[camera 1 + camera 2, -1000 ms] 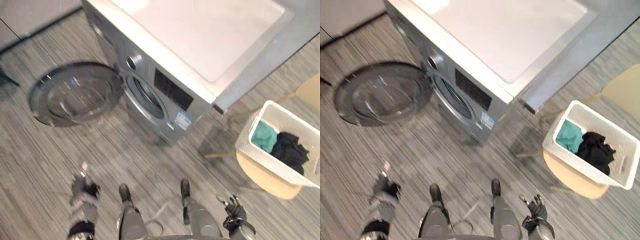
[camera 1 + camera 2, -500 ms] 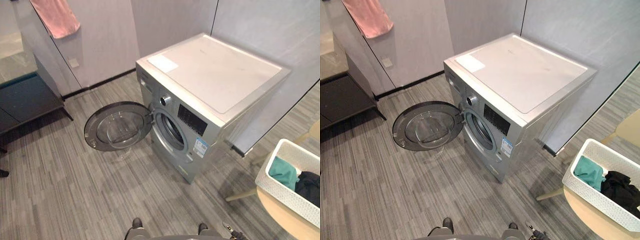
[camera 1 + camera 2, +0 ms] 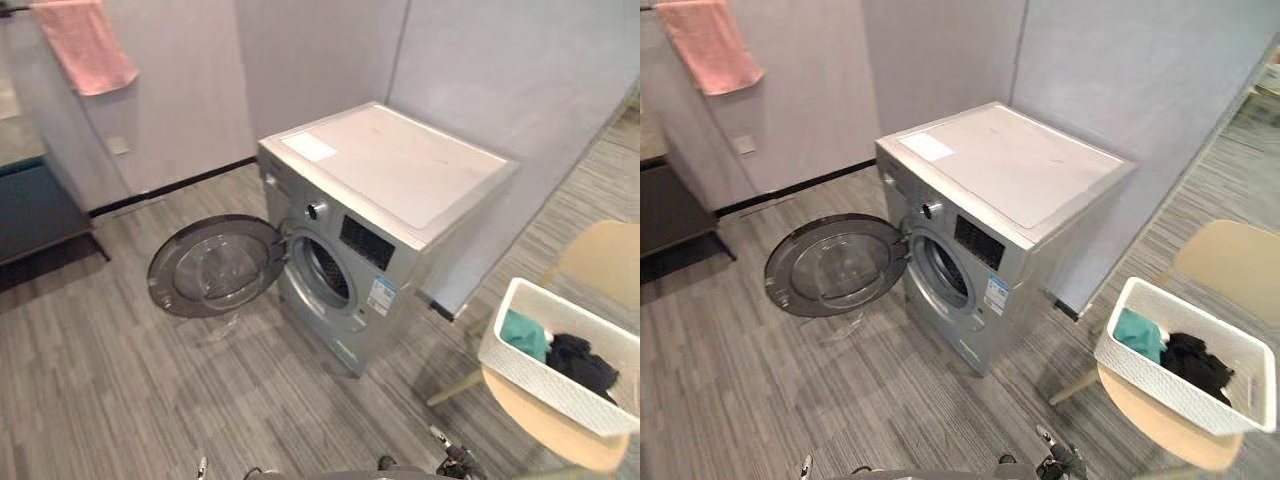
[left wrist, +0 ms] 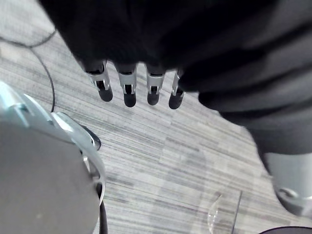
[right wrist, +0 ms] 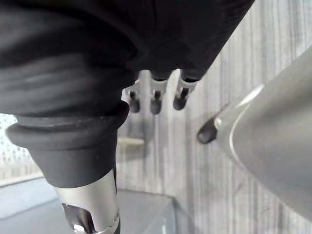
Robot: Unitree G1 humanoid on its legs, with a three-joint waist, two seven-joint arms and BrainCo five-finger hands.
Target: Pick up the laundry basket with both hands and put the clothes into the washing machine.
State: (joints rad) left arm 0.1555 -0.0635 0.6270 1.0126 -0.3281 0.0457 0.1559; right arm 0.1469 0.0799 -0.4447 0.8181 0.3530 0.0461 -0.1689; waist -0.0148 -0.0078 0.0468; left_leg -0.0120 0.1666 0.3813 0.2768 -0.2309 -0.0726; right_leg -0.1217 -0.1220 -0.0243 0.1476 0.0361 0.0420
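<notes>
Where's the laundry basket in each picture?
Left eye view: laundry basket lower right, on a pale chair.
Right eye view: basket lower right too.
Right wrist view: maybe the white lattice at one edge; unsure.
Left wrist view: grey floor past the left hand.
Shared landmark: washing machine, to the basket's left.

Clipped and covered, folks:
Laundry basket (image 3: pixel 548 385) runs off the right edge; chair (image 3: pixel 600 262) seat mostly hidden beneath it; washing machine (image 3: pixel 392 188) drum too dark inside.
</notes>
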